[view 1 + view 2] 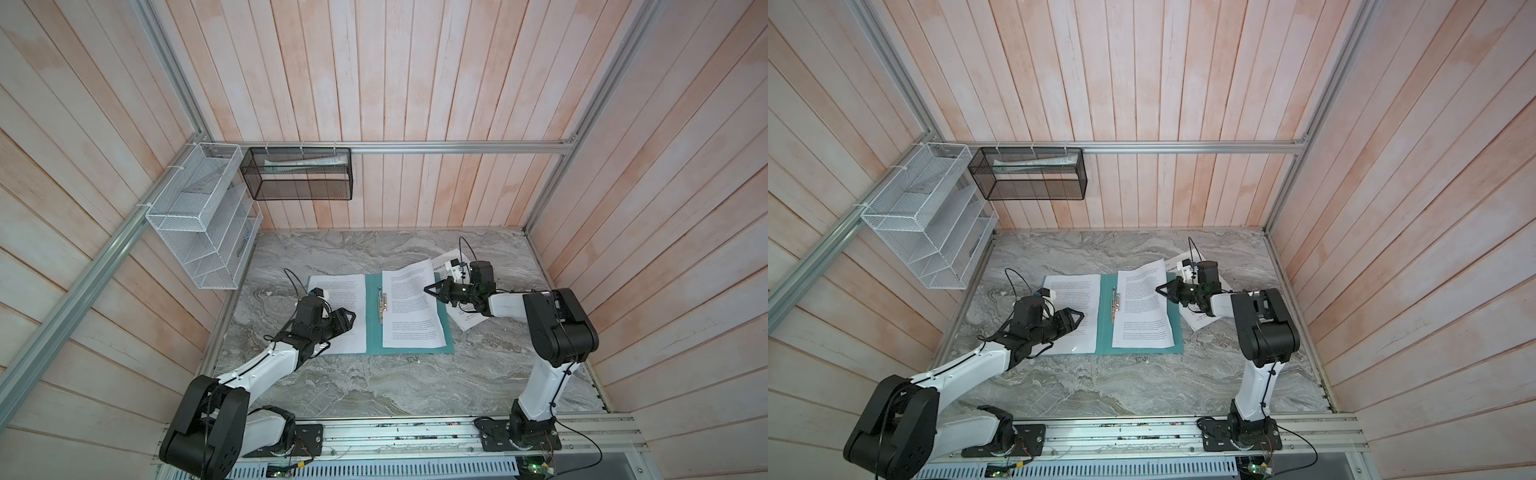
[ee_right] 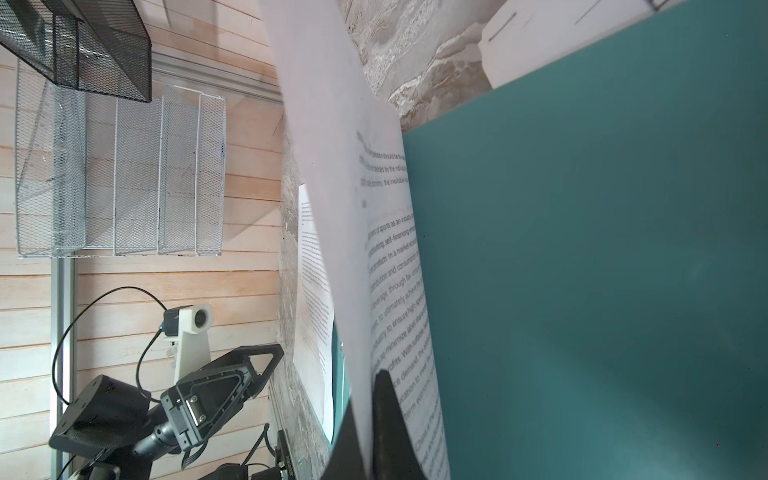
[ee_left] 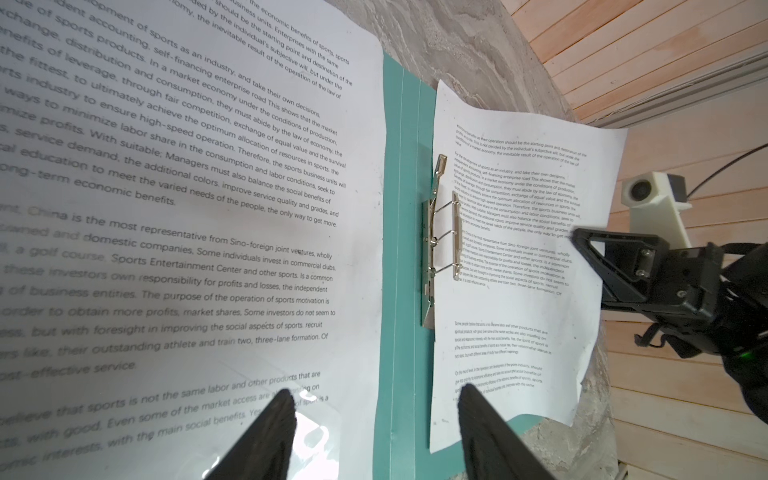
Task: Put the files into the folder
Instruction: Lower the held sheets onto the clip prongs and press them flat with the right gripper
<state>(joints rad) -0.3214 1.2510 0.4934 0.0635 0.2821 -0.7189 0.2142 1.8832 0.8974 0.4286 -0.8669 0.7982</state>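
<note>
Right wrist view: my right gripper [image 2: 369, 399] is pinching the 3 o'clock edge of a sheet [image 1: 409, 307]. The sheet's long axis runs 12-to-6 on the folder [image 1: 372, 332], and the clip [image 1: 382, 305] is at 9 from those jaws. My left gripper [image 1: 351, 322] hovers spread over the other sheet [image 1: 336, 286], probably not touching.

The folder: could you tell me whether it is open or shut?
Open: the folder lies spread flat, clip exposed along its spine.

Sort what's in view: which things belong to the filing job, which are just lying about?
Job: teal folder; left sheet on it; gripped sheet in right gripper; loose sheet beside folder.
Lying about: white wire rack; black mesh basket; rolled paper inside it.
</note>
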